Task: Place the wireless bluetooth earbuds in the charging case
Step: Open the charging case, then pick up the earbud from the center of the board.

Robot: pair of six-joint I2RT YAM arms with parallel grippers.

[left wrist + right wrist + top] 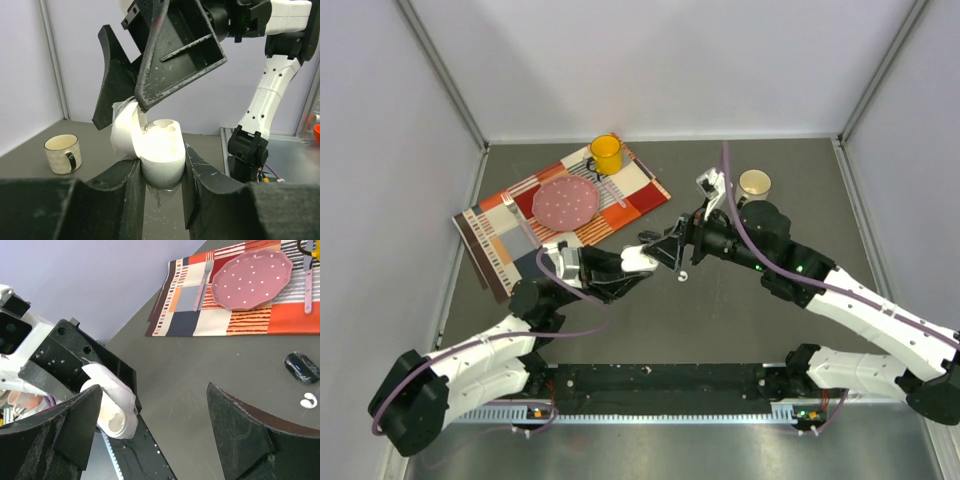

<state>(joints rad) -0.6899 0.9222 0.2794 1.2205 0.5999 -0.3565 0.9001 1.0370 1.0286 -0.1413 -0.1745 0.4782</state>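
Note:
My left gripper (632,262) (161,157) is shut on the white charging case (160,150) (117,420) and holds it above the table, lid (122,130) flipped open. Glare keeps me from telling whether its sockets hold anything. My right gripper (665,252) (154,389) is open right over the case, and one fingertip (142,105) touches the rim by the lid hinge. One white earbud (682,276) (309,401) lies on the table just below the grippers. Beside it lies a small black oval case (301,367). No other earbuds show.
A striped placemat (560,215) at the back left carries a pink dotted plate (565,202), a fork, a knife and a yellow mug (606,153). A cream mug (754,184) (62,153) stands at the back right. A black rail (660,378) runs along the near edge.

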